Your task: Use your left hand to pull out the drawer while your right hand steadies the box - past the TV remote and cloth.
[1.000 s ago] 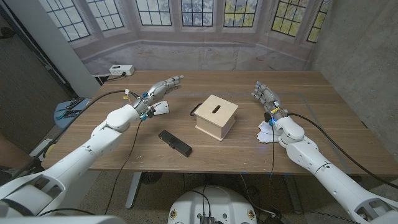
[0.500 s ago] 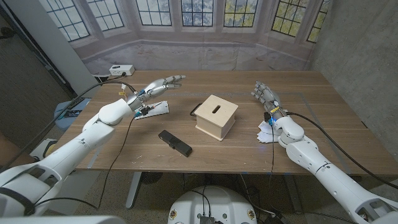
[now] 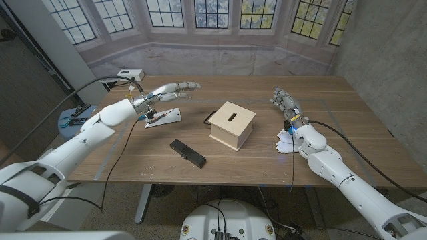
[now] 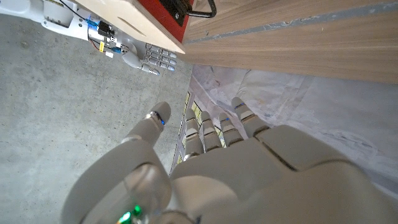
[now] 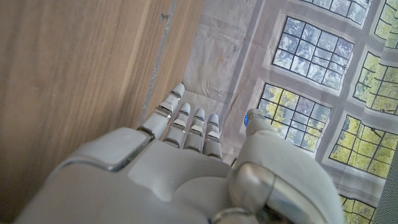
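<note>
The wooden box (image 3: 232,125) sits mid-surface (image 3: 347,120), slot on top, its drawer pushed in with a black handle (image 3: 208,119) facing the left robot hand (image 3: 168,91), which hovers empty, fingers spread. The right robot hand (image 3: 285,103) is likewise spread, apart from the box. The remote (image 3: 187,153) lies nearer the front; the cloth (image 3: 287,141) lies beside the right arm.

One wooden box (image 3: 232,125), one TV remote (image 3: 187,153), one cloth (image 3: 287,142), possibly one white card (image 3: 164,117).
</note>
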You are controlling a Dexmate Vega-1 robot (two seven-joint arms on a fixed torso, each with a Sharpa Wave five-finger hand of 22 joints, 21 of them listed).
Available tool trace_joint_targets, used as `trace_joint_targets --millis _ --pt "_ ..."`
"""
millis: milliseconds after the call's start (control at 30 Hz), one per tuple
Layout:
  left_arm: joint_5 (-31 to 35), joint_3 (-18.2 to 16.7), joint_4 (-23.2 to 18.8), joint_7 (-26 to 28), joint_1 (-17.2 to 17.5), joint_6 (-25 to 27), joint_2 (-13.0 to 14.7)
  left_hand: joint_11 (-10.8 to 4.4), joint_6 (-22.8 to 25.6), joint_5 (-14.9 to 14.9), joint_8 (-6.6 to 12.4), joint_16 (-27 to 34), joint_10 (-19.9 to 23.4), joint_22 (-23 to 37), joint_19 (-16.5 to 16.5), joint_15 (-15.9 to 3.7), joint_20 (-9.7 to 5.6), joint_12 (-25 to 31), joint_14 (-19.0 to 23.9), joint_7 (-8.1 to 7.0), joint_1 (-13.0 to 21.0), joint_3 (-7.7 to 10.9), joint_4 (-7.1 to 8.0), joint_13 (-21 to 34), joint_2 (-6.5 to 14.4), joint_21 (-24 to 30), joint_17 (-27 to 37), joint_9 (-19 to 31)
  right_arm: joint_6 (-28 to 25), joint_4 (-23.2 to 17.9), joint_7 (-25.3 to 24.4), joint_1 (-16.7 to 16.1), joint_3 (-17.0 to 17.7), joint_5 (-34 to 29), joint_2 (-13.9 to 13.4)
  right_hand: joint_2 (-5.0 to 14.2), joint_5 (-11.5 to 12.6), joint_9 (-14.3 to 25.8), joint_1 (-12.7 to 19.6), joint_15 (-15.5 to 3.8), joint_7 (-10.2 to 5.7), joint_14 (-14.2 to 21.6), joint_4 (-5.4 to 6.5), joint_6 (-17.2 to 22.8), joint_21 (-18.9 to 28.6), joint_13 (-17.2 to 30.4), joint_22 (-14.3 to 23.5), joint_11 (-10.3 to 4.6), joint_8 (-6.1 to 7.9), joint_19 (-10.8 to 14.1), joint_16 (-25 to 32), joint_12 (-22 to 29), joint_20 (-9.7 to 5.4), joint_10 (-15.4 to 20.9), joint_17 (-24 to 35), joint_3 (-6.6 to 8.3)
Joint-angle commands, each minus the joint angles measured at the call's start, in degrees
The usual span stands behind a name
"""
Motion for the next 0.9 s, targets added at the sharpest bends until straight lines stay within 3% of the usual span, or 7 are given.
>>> trace_joint_targets --millis 33,467,567,700,900 --pt "14.5 2.2 7.9 4.5 -8.9 -8.7 0.4 -0.17 1.6 0.4 0.56 0.3 1.3 0.1 0.5 -0.14 -0.31 0.5 0.5 -0.48 1.0 -0.03 -0.46 0.4 -0.3 -0.2 0.2 0.3 0.0 0.7 0.1 0.2 0.1 0.2 0.2 0.20 0.3 0.2 0.7 -2.01 0.46 -0.2 -0.52 0.2 0.3 0.2 0.1 0.28 0.25 0.4 0.4 0.3 -1.17 0.1 0.2 0.11" --pt "24.4 5.9 11.5 7.7 -15.5 -13.4 1.2 -1.00 6.1 -0.2 1.17 0.2 4.2 0.1 -0.4 -1.13 -0.75 1.3 0.7 -2.74 1.2 -1.87 -0.59 0.8 -1.5 -0.6 0.2 0.5 0.1 0.3 -0.5 -0.3 0.6 0.3 -0.1 0.24 0.3 0.2 0.8 -2.04 0.57 -0.2 -0.73 0.3 0.3 0.2 0.1 0.37 0.28 0.6 0.5 0.3 -1.22 0.2 0.2 0.14" --pt "26.7 6.7 12.5 8.7 -17.2 -14.4 1.2 -1.95 8.4 -0.8 1.51 0.2 5.5 0.1 -0.9 -1.47 -0.98 1.5 0.9 -3.38 1.0 -2.78 -0.42 0.8 -1.8 -0.7 0.3 0.6 0.4 0.3 -0.5 -0.4 0.7 0.5 0.0 0.25 0.3 0.2 0.7 -2.06 0.51 -0.2 -0.75 0.2 0.3 0.2 0.1 0.22 0.27 0.6 0.5 0.3 -1.26 0.1 0.2 0.13" --pt "30.4 8.1 14.9 10.6 -20.2 -16.7 0.8 -2.57 9.7 -1.1 1.62 0.2 6.4 0.1 -1.2 -1.56 -1.14 1.6 0.9 -3.75 0.9 -3.28 -0.35 0.7 -1.8 -0.7 0.2 0.6 0.2 0.2 -0.6 -0.7 0.8 0.7 -0.1 0.27 0.3 0.2 0.6 -2.07 0.47 -0.2 -0.75 0.2 0.3 0.2 0.1 0.19 0.27 0.6 0.5 0.3 -1.32 0.0 0.2 0.09" --pt "40.8 12.4 21.9 18.4 -27.4 -21.3 -1.2 -3.13 9.4 -1.6 1.07 0.2 6.1 0.1 -1.5 -1.99 -1.36 1.2 0.7 -4.31 0.2 -4.25 0.11 0.6 -2.1 -0.8 0.3 0.6 0.1 -0.1 -0.8 -1.0 1.0 0.7 -0.2 0.28 0.3 0.2 0.5 -2.05 0.44 -0.2 -0.75 0.3 0.3 0.2 0.1 0.30 0.30 0.6 0.6 0.3 -1.29 0.1 0.2 0.04"
